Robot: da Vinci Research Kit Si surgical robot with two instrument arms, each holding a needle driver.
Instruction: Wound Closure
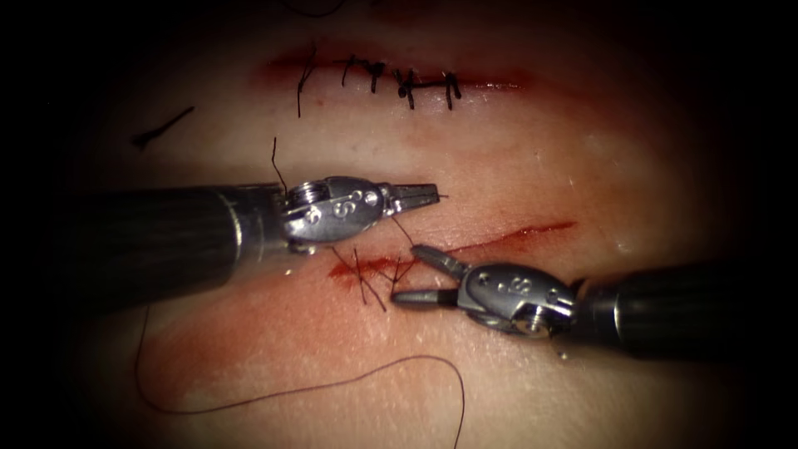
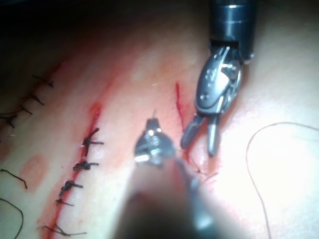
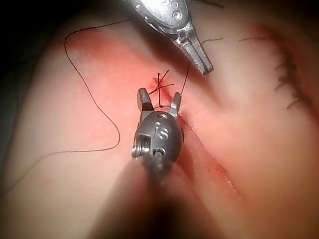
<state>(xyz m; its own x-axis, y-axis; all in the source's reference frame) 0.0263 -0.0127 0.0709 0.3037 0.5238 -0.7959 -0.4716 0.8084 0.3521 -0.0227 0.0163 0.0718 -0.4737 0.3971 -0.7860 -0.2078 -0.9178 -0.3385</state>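
On the tissue [image 1: 515, 158] the open cut [image 1: 499, 239] runs from lower left to upper right, with dark stitches and thread ends [image 1: 366, 278] at its left end. My left tool [image 1: 432, 195] lies just above the cut with its jaws shut on a thin thread [image 1: 401, 229] that leads down to the stitch. The same thread [image 3: 185, 77] drops from the left tool [image 3: 205, 68] to the stitch. My right tool [image 1: 409, 273] reaches in from the right. Its jaws stand open at the stitch, one on each side of the cut, holding nothing. The open jaws of the right tool [image 3: 160, 102] bracket the thread ends [image 3: 160, 85].
A second cut [image 1: 399, 79] farther back is closed with several dark stitches. A long loose thread [image 1: 332, 387] curves over the near tissue. A short cut piece of thread [image 1: 162, 127] lies at the far left. Red fluid [image 1: 249, 333] stains the tissue below the cut's left end.
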